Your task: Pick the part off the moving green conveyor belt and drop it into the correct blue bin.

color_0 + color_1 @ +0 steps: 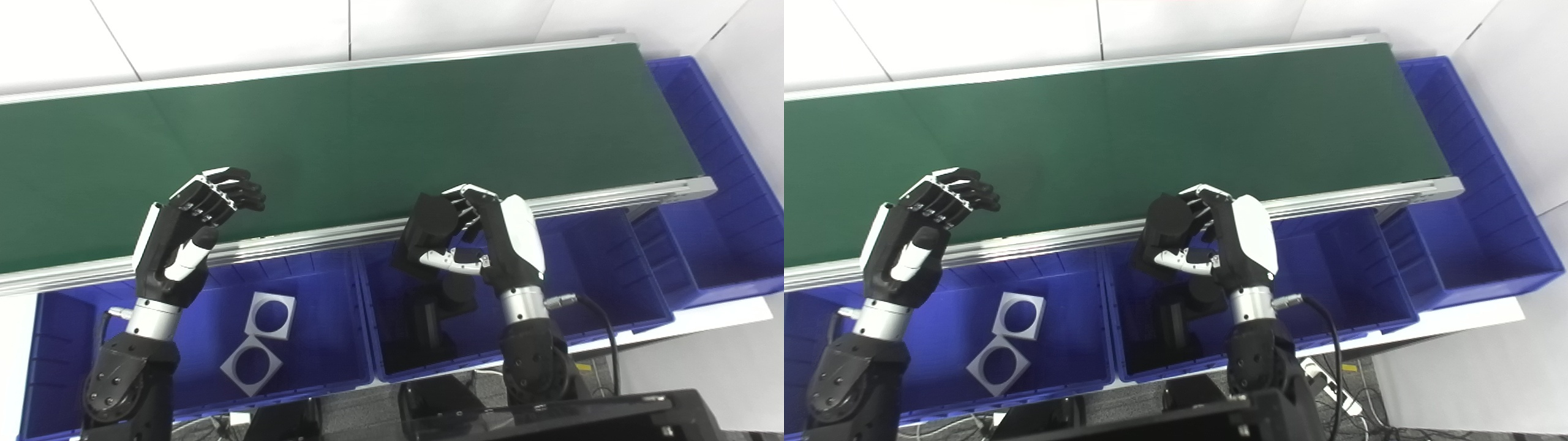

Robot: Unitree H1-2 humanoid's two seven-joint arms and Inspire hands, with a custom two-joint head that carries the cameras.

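My right hand [484, 236] is shut on a black part [429, 229], holding it over the near rail and above the middle blue bin [588, 275]. More black parts [429, 318] lie in that bin below it. The green conveyor belt [367, 141] carries nothing that I can see. My left hand [190, 226] hovers over the belt's near edge with its fingers curled and apart, holding nothing.
The left blue bin [318, 343] holds two grey square plates with round holes [269, 315]. A further blue bin [723, 202] wraps around the belt's right end. A black cable [603, 324] runs from my right wrist.
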